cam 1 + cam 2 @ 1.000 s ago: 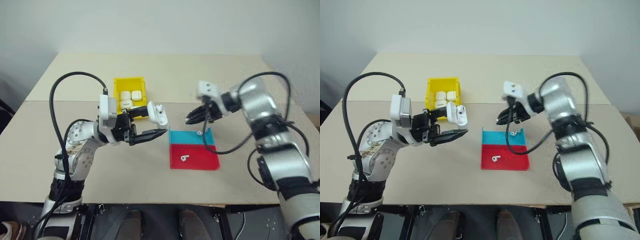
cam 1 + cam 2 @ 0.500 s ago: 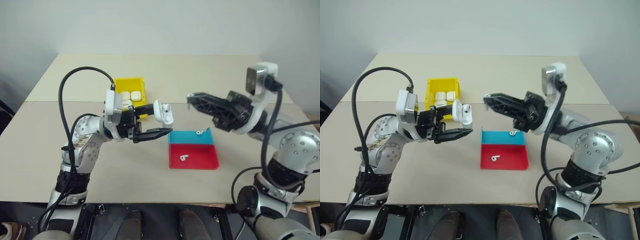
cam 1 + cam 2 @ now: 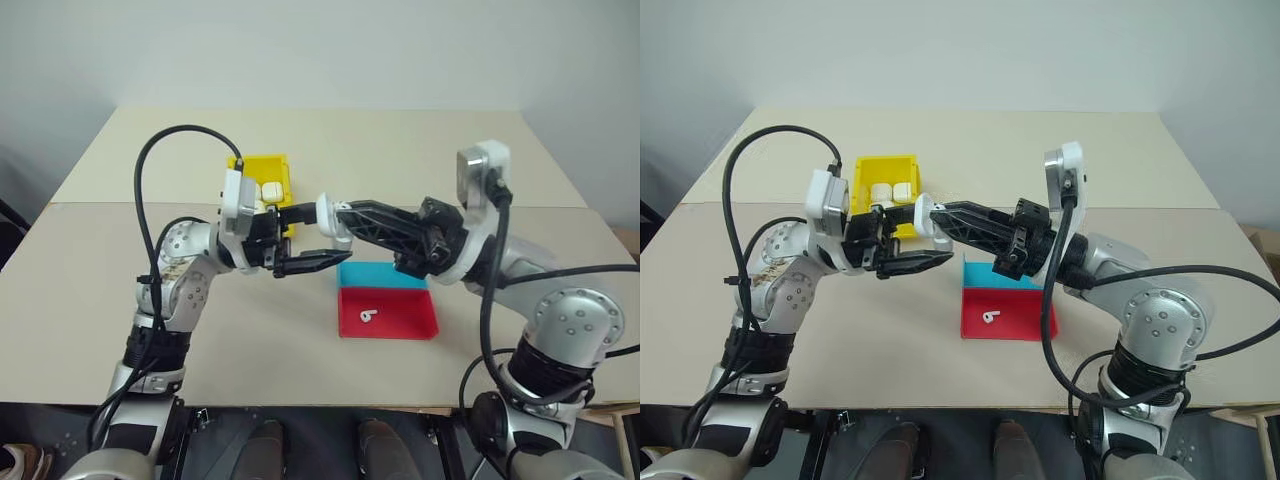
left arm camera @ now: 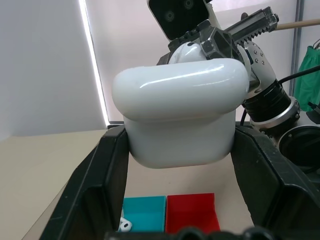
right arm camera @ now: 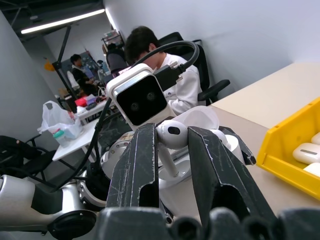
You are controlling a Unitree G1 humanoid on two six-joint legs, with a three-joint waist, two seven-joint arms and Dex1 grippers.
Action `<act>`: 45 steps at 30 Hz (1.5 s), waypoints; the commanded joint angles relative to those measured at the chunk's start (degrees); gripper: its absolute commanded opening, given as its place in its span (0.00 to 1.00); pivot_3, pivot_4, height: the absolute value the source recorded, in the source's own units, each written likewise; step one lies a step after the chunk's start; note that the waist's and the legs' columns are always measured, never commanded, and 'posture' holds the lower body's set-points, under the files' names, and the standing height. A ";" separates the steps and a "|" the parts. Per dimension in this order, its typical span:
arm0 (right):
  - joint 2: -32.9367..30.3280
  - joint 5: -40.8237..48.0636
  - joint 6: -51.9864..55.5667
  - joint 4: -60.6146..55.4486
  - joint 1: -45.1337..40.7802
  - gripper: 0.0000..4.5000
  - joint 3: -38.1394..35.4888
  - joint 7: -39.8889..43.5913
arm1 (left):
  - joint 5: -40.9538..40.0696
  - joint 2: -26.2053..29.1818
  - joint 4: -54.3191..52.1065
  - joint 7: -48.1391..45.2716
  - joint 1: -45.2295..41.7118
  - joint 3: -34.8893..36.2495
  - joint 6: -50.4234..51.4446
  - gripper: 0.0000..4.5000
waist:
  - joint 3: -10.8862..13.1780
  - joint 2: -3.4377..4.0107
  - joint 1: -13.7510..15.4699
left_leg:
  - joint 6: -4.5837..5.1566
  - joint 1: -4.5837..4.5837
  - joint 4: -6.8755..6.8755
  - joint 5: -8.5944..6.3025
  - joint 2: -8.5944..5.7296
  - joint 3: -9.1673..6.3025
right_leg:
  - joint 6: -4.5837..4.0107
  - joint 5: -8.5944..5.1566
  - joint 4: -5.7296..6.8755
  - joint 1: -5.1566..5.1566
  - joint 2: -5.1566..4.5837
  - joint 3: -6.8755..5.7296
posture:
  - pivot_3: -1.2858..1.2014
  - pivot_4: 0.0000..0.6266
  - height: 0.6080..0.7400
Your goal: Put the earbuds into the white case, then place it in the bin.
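Head views: left gripper point(image 3: 305, 238) grasps white case point(image 3: 330, 214), lid open, above table point(image 3: 420, 150); bin point(image 3: 262, 170) at its 10 o'clock. Left wrist: case wedged between fingers point(image 4: 95, 190); tray point(image 4: 192, 212) below. Right wrist: right gripper point(image 5: 172, 145) pinches earbud point(image 5: 171, 134) at case.

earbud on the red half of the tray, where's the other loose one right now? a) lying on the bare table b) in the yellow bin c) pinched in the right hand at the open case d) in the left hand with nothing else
c: the right hand is shut on an earbud, right at the open case held by the left hand.
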 commanded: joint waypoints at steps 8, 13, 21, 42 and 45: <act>-8.35 -1.68 -10.42 -2.49 4.39 0.60 7.06 3.60 | -0.01 -0.69 -1.19 -0.29 -1.18 0.24 -1.00 0.62 | 0.00 0.00 -0.01 | 0.00 0.00 0.01 0.00 -0.01 0.01 | 0.01 -0.01 -0.02 0.01 0.00 0.00 | 0.52 0.24 1.00; -13.02 -0.90 -13.41 -2.14 4.77 0.75 7.03 6.23 | 0.25 -0.72 -1.22 -0.14 -1.02 0.36 -1.07 0.62 | 0.00 -0.01 0.10 | 0.00 0.00 0.01 0.00 0.00 0.00 | 0.01 -0.01 -0.03 0.03 0.01 0.00 | 0.52 0.24 1.00; -22.71 4.56 -13.81 1.01 2.49 0.40 4.31 13.91 | 5.03 -0.46 -0.54 2.44 1.17 -1.29 -2.72 0.62 | 0.00 -0.01 0.30 | 0.00 0.00 0.02 0.00 -0.01 0.01 | 0.02 -0.01 -0.08 0.07 0.00 0.00 | 0.52 0.24 1.00; -33.23 -31.27 -26.70 9.65 -14.16 0.01 31.61 23.69 | 12.70 -0.03 -5.68 12.43 2.91 -3.79 -2.35 0.62 | 0.00 -0.01 0.47 | 0.03 -0.32 0.24 -0.01 0.02 -0.06 | 0.03 0.00 -0.09 -0.10 -0.02 -0.16 | 0.52 0.24 1.00; -32.69 -28.42 -25.60 10.71 -13.10 0.01 26.53 23.33 | 13.00 0.33 -7.45 14.43 4.22 -2.88 -2.11 0.62 | 0.00 -0.01 0.40 | 0.03 -0.31 0.23 -0.01 0.04 -0.08 | 0.02 0.00 -0.05 -0.11 -0.01 -0.15 | 0.52 0.24 1.00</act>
